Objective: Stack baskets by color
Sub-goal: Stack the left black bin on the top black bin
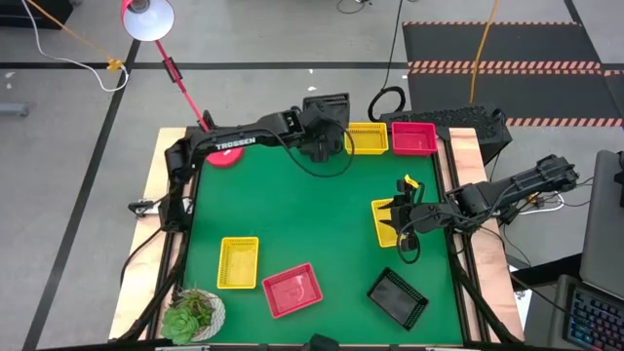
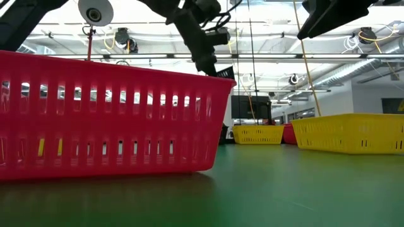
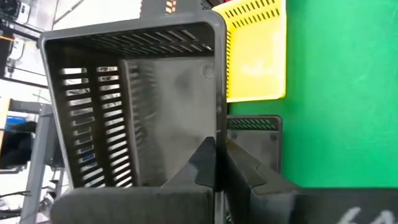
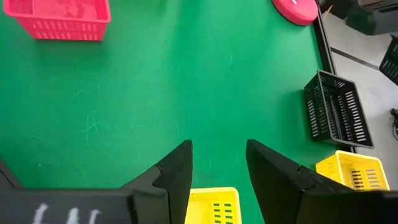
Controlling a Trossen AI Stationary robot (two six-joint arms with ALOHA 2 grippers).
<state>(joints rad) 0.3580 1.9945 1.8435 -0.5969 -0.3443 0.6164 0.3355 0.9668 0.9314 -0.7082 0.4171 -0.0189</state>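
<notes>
High view, left end effector (image 1: 327, 136) pinching black basket (image 1: 327, 103) wall at far edge; right end effector (image 1: 402, 216) spread over yellow basket (image 1: 382, 222)

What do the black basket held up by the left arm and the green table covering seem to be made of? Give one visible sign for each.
Black basket: probably moulded plastic, dull semi-matt finish; its thin walls carry even rows of slots and a smooth rounded rim.

Green table covering: looks like a soft mat or felt-like sheet, matt; faint pale scuffs and creases show and it gives no sharp reflection. The exact material is unclear.
</notes>
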